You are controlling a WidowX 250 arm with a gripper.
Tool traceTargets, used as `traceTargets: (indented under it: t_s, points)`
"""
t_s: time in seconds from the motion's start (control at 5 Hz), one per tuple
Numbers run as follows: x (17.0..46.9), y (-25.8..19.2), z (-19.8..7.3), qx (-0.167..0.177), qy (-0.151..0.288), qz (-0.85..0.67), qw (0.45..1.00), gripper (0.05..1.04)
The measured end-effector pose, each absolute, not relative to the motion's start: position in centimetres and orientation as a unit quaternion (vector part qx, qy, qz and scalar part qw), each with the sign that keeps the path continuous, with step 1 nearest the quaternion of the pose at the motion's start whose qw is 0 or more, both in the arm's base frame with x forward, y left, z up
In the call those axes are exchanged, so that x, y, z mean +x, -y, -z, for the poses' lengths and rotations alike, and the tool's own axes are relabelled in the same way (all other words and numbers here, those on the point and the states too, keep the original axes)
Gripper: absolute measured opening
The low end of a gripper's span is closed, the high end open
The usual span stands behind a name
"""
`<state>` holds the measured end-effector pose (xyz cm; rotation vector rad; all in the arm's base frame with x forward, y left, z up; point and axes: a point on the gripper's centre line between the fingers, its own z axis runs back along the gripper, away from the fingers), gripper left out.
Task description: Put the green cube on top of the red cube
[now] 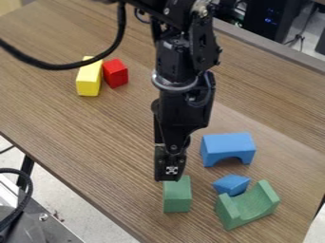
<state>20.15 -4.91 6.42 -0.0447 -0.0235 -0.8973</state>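
Ok so, going by the camera view, my claw (168, 178) hangs pointing down with its tip right at the back end of the green cube (177, 198). Honestly can't tell from here if I'm open or closed, and I can't tell if I'm actually touching that cube or just above it. The green cube itself sits on the wooden table (127, 137), low in the view and a bit right of the middle.

The red cube (115, 74) is well apart from it, up toward the upper left, with the yellow block (89, 81) right beside it on the left. My black cable (60, 65) loops across that corner and crosses over the far end of the yellow one, so that side's kinda snug. Between the two cubes it's a wide stretch of wood grain.

Right of the green cube it's tighter: the small blue block (232, 184) is near, the scooped green block (249, 205) is just in front of that one, and the blue arch (228, 146) stands behind them, to the right of my claw. As for edges, one slants down from the left side of the view to the bottom, passing left of the green cube with some wood between. The far edge runs behind me toward the right.
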Motion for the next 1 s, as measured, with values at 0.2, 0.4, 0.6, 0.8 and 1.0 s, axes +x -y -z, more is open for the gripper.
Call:
traceTargets:
  t_s: [0.2, 0.4, 0.6, 0.8, 1.0]
  points:
    - [19.5, 5.1, -6.5, -0.032, -0.003, 0.431, 0.902, 1.000]
    - [18.8, 5.8, -7.0, -0.041, -0.007, 0.441, 0.896, 1.000]
    - [17.8, 5.9, -6.7, -0.047, -0.029, 0.449, 0.892, 1.000]
    - [17.1, 6.0, -6.1, -0.046, -0.033, 0.450, 0.891, 1.000]
    - [17.1, 5.9, -5.7, -0.041, -0.026, 0.442, 0.896, 1.000]
